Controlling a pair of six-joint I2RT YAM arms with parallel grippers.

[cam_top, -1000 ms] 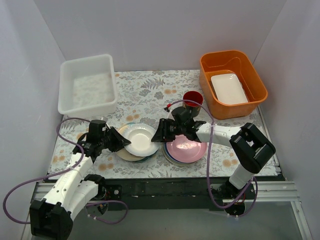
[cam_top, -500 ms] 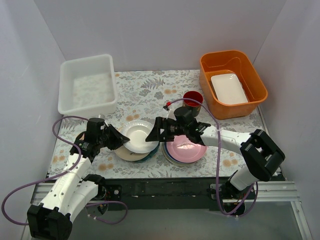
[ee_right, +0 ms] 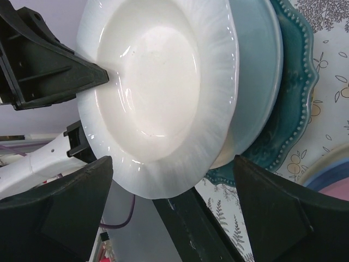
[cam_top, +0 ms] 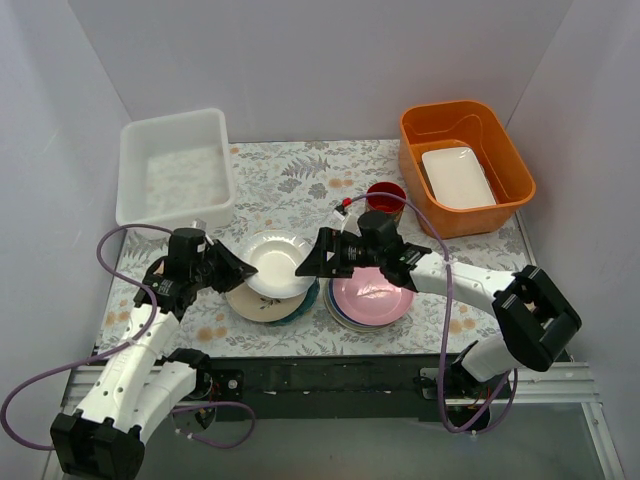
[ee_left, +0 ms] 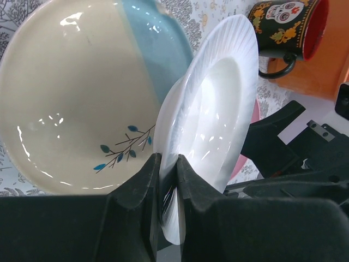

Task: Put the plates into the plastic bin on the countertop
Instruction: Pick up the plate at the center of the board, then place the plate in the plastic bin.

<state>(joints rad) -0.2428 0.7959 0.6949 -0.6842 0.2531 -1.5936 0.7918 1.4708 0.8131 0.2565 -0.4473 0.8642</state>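
My left gripper (cam_top: 232,270) is shut on the rim of a white ribbed plate (cam_top: 275,266) and holds it tilted above the left stack of plates (cam_top: 255,305). In the left wrist view the plate's edge (ee_left: 212,120) sits pinched between my fingers (ee_left: 169,213), over a cream and light blue plate (ee_left: 71,98). My right gripper (cam_top: 312,262) is open beside the white plate's right edge (ee_right: 158,98), not touching it. A pink plate (cam_top: 372,293) tops the right stack. The white plastic bin (cam_top: 175,168) stands at the back left on the floral countertop (cam_top: 300,180).
A black mug with a red inside (cam_top: 385,198) stands behind the right stack. An orange tub (cam_top: 464,165) with a white rectangular dish (cam_top: 458,177) sits at the back right. Teal plate (ee_right: 289,109) lies low in the left stack. Walls close in on both sides.
My left gripper has lifted the white plate off the left stack and carried it a little back. My right gripper has opened wider and risen beside the plate's right edge.
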